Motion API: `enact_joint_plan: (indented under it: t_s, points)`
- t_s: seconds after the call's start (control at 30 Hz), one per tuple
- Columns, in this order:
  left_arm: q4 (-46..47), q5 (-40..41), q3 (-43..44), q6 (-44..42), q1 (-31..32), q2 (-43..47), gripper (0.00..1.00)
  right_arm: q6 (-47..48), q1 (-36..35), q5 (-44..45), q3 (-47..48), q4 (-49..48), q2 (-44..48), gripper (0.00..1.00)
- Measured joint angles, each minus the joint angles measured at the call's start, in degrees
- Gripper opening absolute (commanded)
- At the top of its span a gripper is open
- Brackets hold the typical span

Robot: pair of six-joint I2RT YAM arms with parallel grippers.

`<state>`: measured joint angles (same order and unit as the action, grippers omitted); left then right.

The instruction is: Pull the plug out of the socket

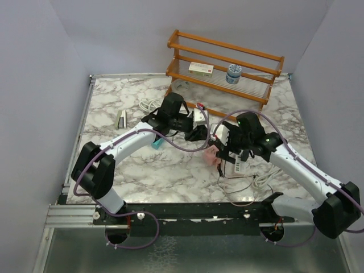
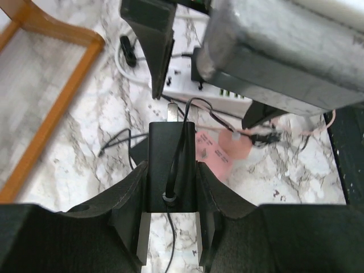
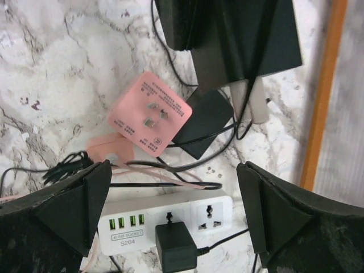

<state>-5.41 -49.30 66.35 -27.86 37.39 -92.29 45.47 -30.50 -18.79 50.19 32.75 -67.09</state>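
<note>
A marble worktop (image 1: 114, 170) is seen from above, with two robot arms reaching from its near edge toward the middle. A wooden rack (image 1: 227, 62) stands along the far edge, right of centre.

The left gripper (image 2: 170, 173) is clamped on a black plug (image 2: 162, 148), one finger pressed against each side of its body. The plug's two metal prongs (image 2: 171, 112) are bare and point toward a white power strip (image 3: 170, 219) just beyond them, without entering any socket. A thin black cord (image 2: 181, 153) runs along the plug's upper face.

The power strip lies near the middle of the worktop, slightly toward the right edge. The right gripper (image 3: 173, 168) is spread wide above it, so the strip lies lengthwise between the two fingers. Neither finger touches the strip's ends. A second black plug (image 3: 175, 244) sits in one of the strip's sockets, beside a row of green USB ports (image 3: 129, 220).

A pink adapter (image 3: 151, 114) lies flat on the marble just past the strip, metal pins facing up. A flat black block (image 3: 206, 120) rests against its edge. Loose black and white cords trail across the worktop around them.
</note>
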Motion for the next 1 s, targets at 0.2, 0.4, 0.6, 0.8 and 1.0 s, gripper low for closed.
enact_joint_plan:
  t_s: [0.2, 0.4, 0.6, 0.8, 1.0]
  points:
    - [-0.59, -1.29, 6.67, 4.87, 0.61, 0.96, 0.0, -2.38, 0.0, -2.32, 2.89, 0.11, 2.97, 0.95]
    - [-3.02, -2.32, 12.5, 9.44, 0.81, 0.96, 0.0, -3.87, 0.55, -6.93, 5.92, 0.87, 2.93, 0.66]
    - [-4.92, -3.13, 18.71, 14.71, -0.04, 1.07, 0.0, -5.31, 0.57, -11.8, 9.33, 1.11, 3.74, 0.31]
    - [-2.64, -5.22, 20.57, 21.33, -3.17, 2.93, 0.0, -5.68, 0.57, -13.79, 12.0, 1.18, 4.59, 0.01]
    - [-0.52, -6.82, 19.15, 25.16, -6.82, 5.22, 0.07, -6.4, 0.57, -16.7, 16.37, 1.97, 4.9, 0.01]
